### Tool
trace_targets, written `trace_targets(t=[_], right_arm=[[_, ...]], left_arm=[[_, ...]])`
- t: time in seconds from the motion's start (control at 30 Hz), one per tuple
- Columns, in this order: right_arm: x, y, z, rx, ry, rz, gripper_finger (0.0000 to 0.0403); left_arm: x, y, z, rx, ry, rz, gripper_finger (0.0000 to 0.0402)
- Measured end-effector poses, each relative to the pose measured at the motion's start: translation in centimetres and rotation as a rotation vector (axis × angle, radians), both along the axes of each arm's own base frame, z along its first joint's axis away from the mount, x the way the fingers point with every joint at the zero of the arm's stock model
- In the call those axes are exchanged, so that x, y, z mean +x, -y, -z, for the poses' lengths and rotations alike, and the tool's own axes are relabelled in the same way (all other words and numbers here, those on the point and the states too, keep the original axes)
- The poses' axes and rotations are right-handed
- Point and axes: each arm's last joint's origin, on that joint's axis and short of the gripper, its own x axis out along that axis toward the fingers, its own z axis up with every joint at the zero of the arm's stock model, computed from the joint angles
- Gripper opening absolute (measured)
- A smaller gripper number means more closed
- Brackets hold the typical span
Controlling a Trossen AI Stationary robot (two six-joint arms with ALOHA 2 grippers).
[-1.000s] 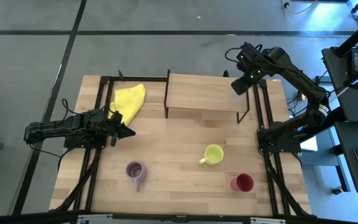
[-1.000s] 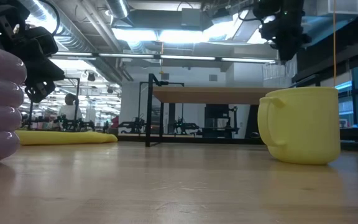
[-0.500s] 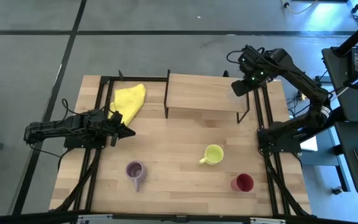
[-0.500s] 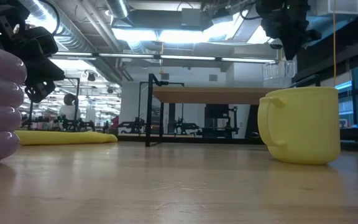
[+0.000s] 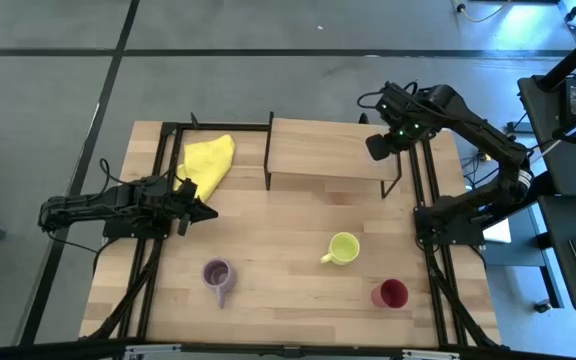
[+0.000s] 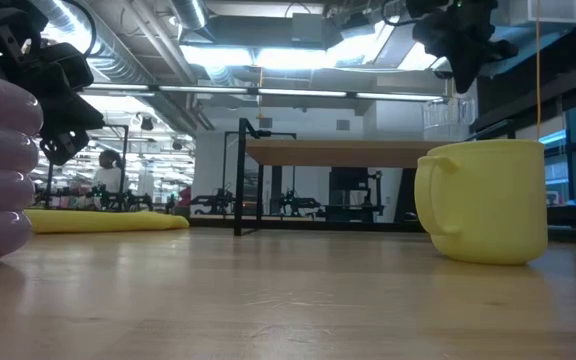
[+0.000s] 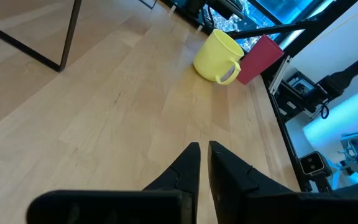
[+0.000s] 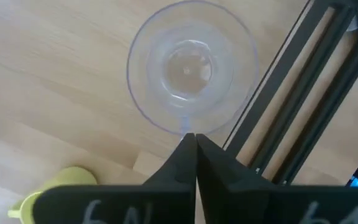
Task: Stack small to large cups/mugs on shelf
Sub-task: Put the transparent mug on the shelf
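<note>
- While the clear glass point(image 8: 191, 74) stands on the right end of the shelf point(image 5: 323, 150), the placing of the smallest vessel is judged done; the right tool point(image 5: 379, 146) hangs above it, fingers clenched together and grasping nothing.
- Next, the yellow-green mug point(image 5: 342, 247), near centre-right on the worktop point(image 5: 288, 230), would probably be fetched; the lilac mug point(image 5: 217, 274) and dark red cup point(image 5: 391, 294) wait nearer.
- The left tool point(image 5: 200, 211) rests at the left, beside the yellow cloth point(image 5: 208, 162), fingers clenched, empty.
- Compared with a second ago, the right tool has shifted slightly towards the front over the shelf end.
</note>
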Motion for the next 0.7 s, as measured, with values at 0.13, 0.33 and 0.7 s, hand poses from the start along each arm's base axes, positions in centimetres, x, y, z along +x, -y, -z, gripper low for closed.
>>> trace_targets(t=[0.13, 0.33, 0.7], right_arm=[[0.0, -0.7, -0.3, 0.037, 0.043, -0.012, 0.0004], [-1.3, -1.8, -1.4, -0.053, 0.054, 0.034, 0.0002], [-1.8, -2.6, 2.0, 0.121, 0.013, 0.080, 0.0002]], left_arm=[[0.0, 0.0, 0.0, 0.000, 0.000, 0.000, 0.0027], [0.0, 0.0, 0.0, 0.000, 0.000, 0.000, 0.0027], [0.0, 0.0, 0.0, 0.000, 0.000, 0.000, 0.0027]])
